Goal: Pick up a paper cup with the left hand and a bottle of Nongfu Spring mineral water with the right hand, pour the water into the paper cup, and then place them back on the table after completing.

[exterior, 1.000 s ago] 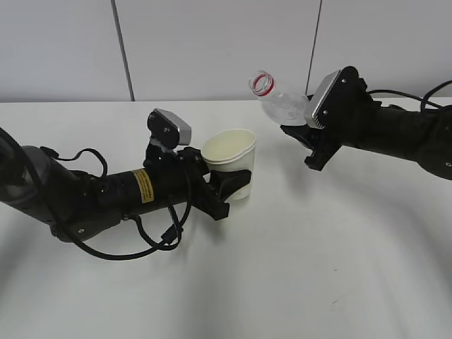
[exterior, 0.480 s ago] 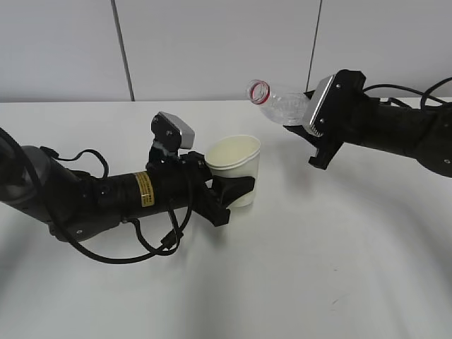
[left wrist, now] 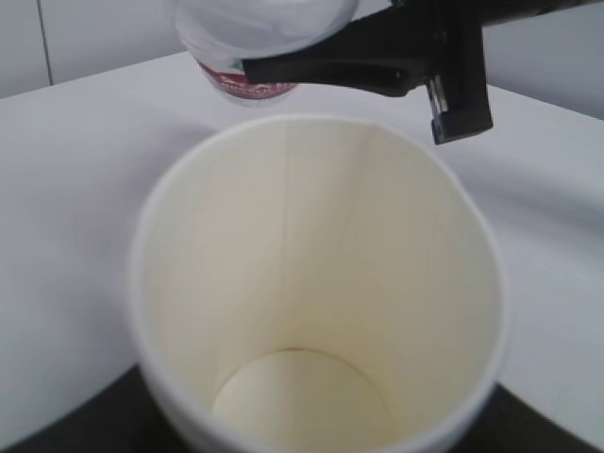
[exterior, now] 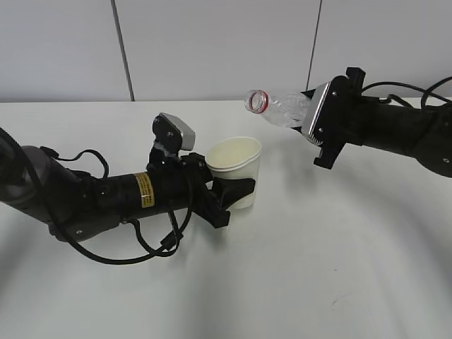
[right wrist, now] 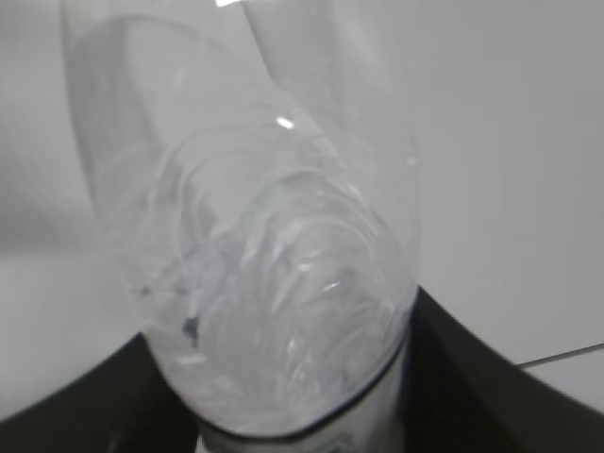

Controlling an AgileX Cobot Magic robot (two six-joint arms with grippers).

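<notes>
The left hand's gripper [exterior: 236,192] is shut on the white paper cup [exterior: 235,164], held upright just above the table [exterior: 296,268]. In the left wrist view the cup [left wrist: 311,283] fills the frame, and its inside looks dry and empty. The right hand's gripper [exterior: 311,124] is shut on the clear bottle [exterior: 284,109], which is tilted nearly level. Its red-ringed open mouth [exterior: 257,101] points left, above and just right of the cup. The bottle [right wrist: 274,283] fills the right wrist view between dark fingers [right wrist: 472,377]. No water stream shows.
The bottle's red-ringed mouth end [left wrist: 247,83] and the right gripper's black finger [left wrist: 377,57] hang just beyond the cup's far rim. A grey panelled wall [exterior: 212,49] stands behind the table. Loose black cables [exterior: 152,244] hang under the left arm.
The right gripper has tipped the bottle further down toward level, its mouth moving lower and left toward the cup. The left gripper has shifted the cup slightly right and more upright.
</notes>
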